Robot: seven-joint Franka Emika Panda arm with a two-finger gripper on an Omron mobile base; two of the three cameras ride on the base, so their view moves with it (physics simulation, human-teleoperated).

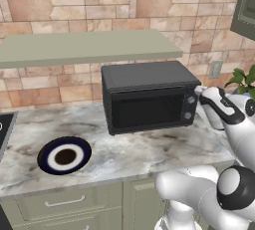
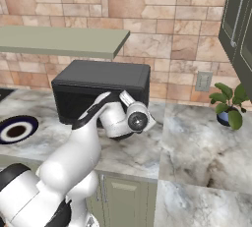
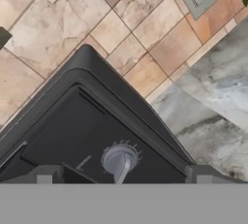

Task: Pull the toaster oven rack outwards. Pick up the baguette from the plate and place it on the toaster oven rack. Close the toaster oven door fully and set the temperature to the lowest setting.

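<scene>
Step in hand: temperature setting. The oven [image 1: 149, 97] sits centre frame on the bench [image 1: 124, 149], door [image 1: 147, 109] shut; plate [image 1: 64, 156] lower left, bare. The gripper [image 3: 123, 182], jaws wide, straddles a knob [image 3: 119, 161]. Next: close on it and turn to minimum.

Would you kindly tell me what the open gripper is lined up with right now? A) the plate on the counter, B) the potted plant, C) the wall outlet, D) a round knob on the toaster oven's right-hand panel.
D: in the hand view, a grey round knob on the toaster oven sits between the spread finger tips of the gripper.
</scene>
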